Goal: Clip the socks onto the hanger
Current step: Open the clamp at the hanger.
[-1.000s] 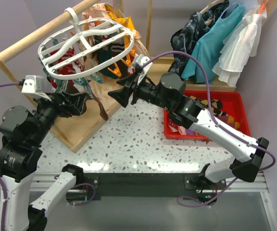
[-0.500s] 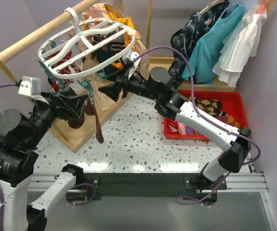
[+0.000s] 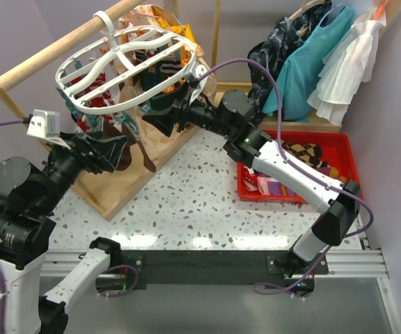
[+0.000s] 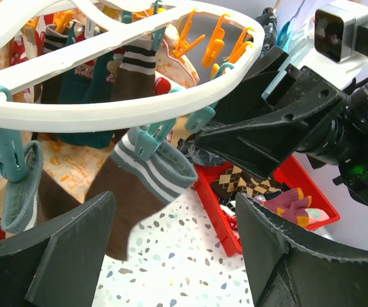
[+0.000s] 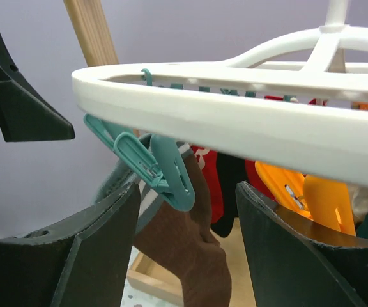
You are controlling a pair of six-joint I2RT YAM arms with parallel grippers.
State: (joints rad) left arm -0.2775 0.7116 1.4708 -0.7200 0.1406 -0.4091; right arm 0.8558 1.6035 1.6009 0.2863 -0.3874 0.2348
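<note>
The desk lay well below both end effectors. Off to the right arm's side, the red tray kept the unhung socks within reach. The hanger hung by its hook from the wooden rail, just above both end effectors, so its ring of clips could be worked from underneath.

The right end effector reached up under the rim with its fingers spread on either side of a teal clip. It pinched nothing, and no contact with the clip could be made out.

The left end effector faced it from the opposite side, equally spread and holding nothing. It was probably placed to steady or check the cloth.

Between them hung a brown sock with a grey striped cuff. The cuff was caught in that teal clip and the foot dangled free of either finger pair. This sock was not done yet, so closing the right end effector on the clip seemed the likely next step. Other clips ahead of the left end effector already carried socks, while several orange clips stood bare.
</note>
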